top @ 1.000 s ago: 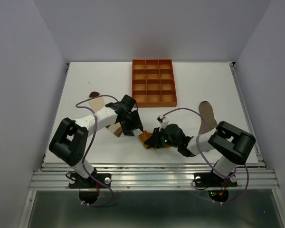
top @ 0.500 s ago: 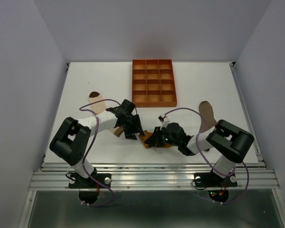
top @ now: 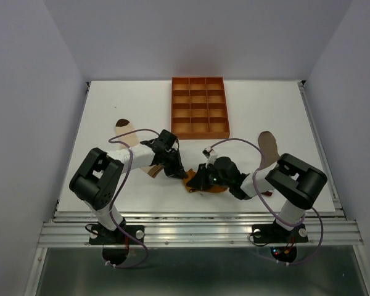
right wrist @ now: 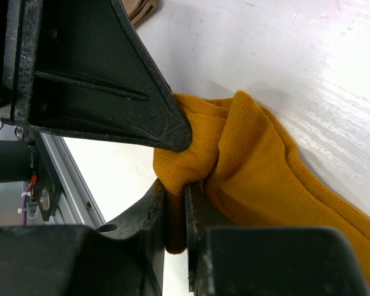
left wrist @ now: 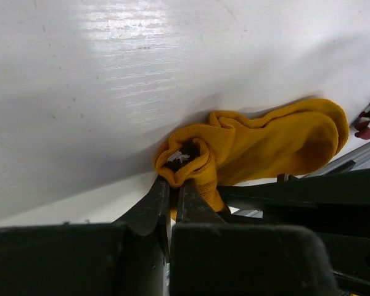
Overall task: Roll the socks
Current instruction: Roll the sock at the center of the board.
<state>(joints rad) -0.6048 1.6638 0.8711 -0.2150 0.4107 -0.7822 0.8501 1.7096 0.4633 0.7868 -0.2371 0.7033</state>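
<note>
The left claw, spread wide a second ago, is now being held closed on the bunched end of the mustard sock, which is lying on the worktop between the arms. The right claw is still being kept clamped on the same sock. With both grips set, rolling is judged to be starting. From above, this sock is being largely hidden by both claws, and the taupe sock is being partly covered by the right arm.

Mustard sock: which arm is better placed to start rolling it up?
Probably the left. The left gripper is shut on the curled end of the mustard sock; the right gripper pinches a fold beside it and could anchor.
</note>
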